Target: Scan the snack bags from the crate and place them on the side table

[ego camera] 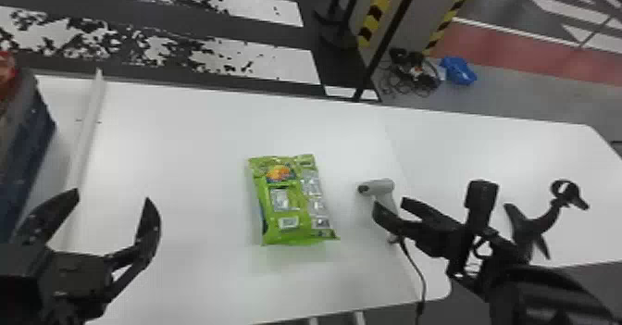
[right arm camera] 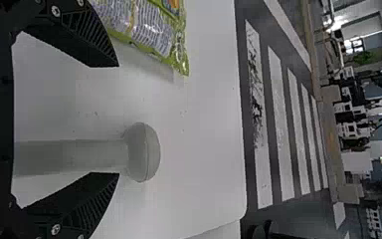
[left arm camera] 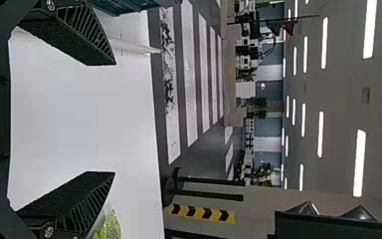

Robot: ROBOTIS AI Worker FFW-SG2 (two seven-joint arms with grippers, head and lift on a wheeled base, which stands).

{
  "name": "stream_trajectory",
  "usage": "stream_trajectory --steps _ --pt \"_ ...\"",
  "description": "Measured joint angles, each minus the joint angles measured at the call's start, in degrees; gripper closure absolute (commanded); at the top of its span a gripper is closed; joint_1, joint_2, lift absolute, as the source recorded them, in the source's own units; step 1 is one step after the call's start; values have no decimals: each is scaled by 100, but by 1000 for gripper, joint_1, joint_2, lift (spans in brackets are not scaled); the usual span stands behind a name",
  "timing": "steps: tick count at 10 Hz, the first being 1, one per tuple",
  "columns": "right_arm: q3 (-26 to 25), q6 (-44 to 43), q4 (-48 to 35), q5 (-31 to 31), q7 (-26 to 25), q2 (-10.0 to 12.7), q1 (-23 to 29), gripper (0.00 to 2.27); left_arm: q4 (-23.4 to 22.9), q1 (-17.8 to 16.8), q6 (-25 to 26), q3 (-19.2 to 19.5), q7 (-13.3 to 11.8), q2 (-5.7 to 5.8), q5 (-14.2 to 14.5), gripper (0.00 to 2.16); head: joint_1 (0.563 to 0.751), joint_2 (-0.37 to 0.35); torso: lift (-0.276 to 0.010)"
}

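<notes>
scan seemingly being set up | left gripper (ego camera: 111, 196), right gripper (right arm camera: 118, 119) open | scanner (ego camera: 382, 187) to be gripped, snack bag (ego camera: 296, 199) scanned

A bright green snack bag (ego camera: 296, 208) is lying flat on the white table (ego camera: 185, 153), its orange picture sitting toward the far end and its printed labels facing up. The pale scanner (ego camera: 382, 188) is resting apart beside it, its dark-ended head pointing bagward. Over left, a dark bluish crate (ego camera: 27, 148) is standing.
</notes>
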Motion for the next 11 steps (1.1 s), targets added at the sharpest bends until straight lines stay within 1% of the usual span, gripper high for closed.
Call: stream_trajectory --steps 2,3,5,8,10,11 --pt "-28 322 -113 -277 450 14 34 127 9 -4 0 0 14 0 0 83 695 -350 -94" --pt "71 360 -118 -296 594 10 29 127 12 -5 0 0 14 0 0 83 695 -350 -94" --pt "399 378 -23 -154 836 -42 -69 127 29 -10 0 0 13 0 0 83 695 -307 -94" --pt "999 361 250 242 990 -137 -275 127 28 -13 -14 0 13 0 0 83 695 -260 -94" --pt "1224 360 336 348 1086 -156 -342 127 19 -5 -13 0 14 0 0 83 695 -234 -94" --pt "1297 360 363 387 1101 -156 -368 171 18 -5 -5 -2 13 0 0 83 695 -225 -94"
